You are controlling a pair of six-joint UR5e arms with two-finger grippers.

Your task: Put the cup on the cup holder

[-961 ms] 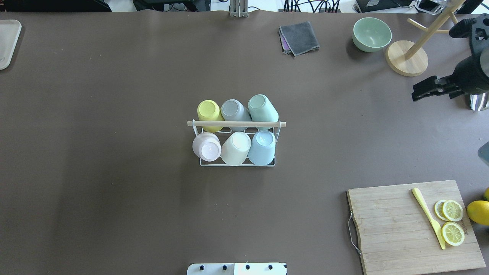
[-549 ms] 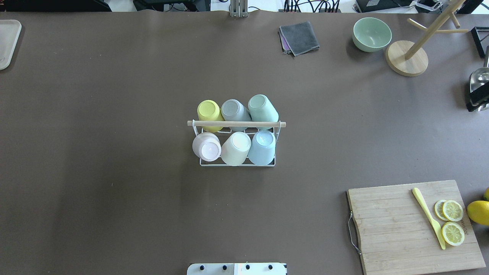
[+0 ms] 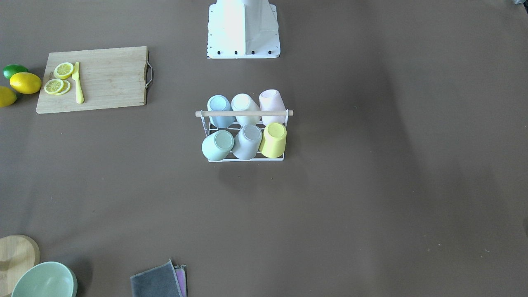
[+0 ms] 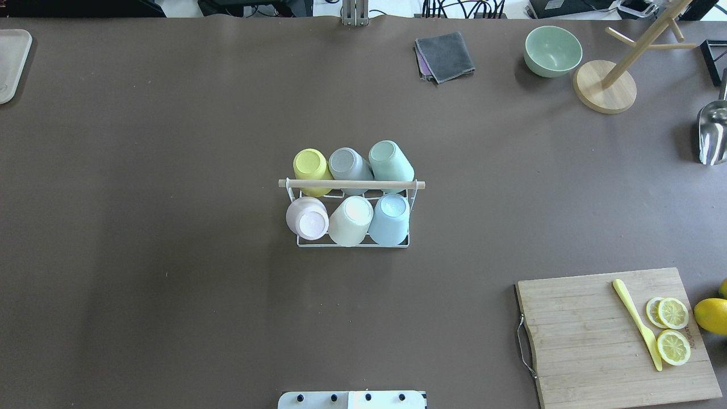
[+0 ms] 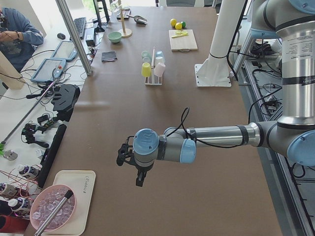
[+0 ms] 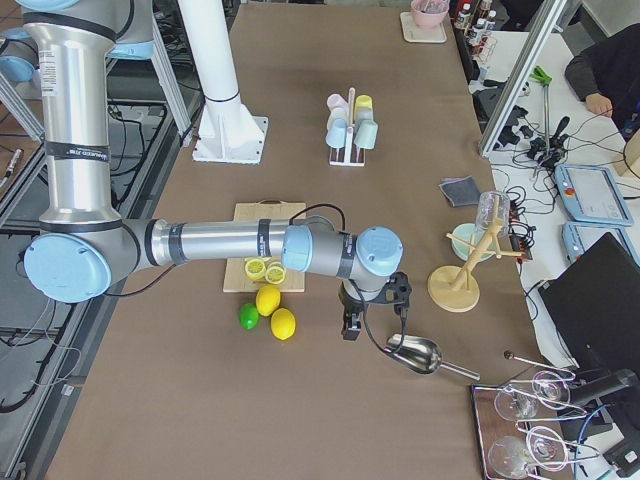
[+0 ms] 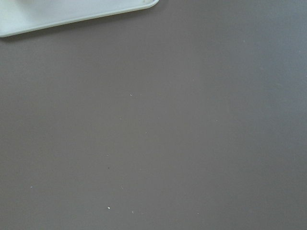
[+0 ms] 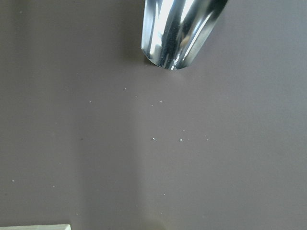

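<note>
Tray (image 4: 10, 59): sits at the far left edge of the surface. In the left-end view it carries a pink bowl (image 5: 51, 212) with a pale utensil leaning in it (the contents are too blurred to name).
Left jaws: hang from the left arm (image 5: 206, 137) over bare surface near that tray. How far apart they stand cannot be told, and no cup shows at them.
Cup holder (image 4: 352, 184): stands mid-surface, well apart from both arms.
Holder contents: six cups sit mouth-down on the prongs. The far row is yellow (image 4: 311, 167), grey (image 4: 346, 165) and mint (image 4: 391, 160); the near row is pink (image 4: 307, 218), cream (image 4: 351, 220) and blue (image 4: 389, 218). Every place looks taken and no loose cup is seen, so the task reads as done.
Cup handling: the cups are probably light, stiff and smooth-walled, so likely slippery. A gentle pinch across the tapered side, near the upturned base, seems best, since the light wire rack may shift.
Green bowl (image 4: 552, 51): sits at the far right and looks empty.
Right jaws: hang from the right arm (image 6: 300, 248) beside a metal scoop (image 4: 713, 133). Their opening cannot be told.
</note>
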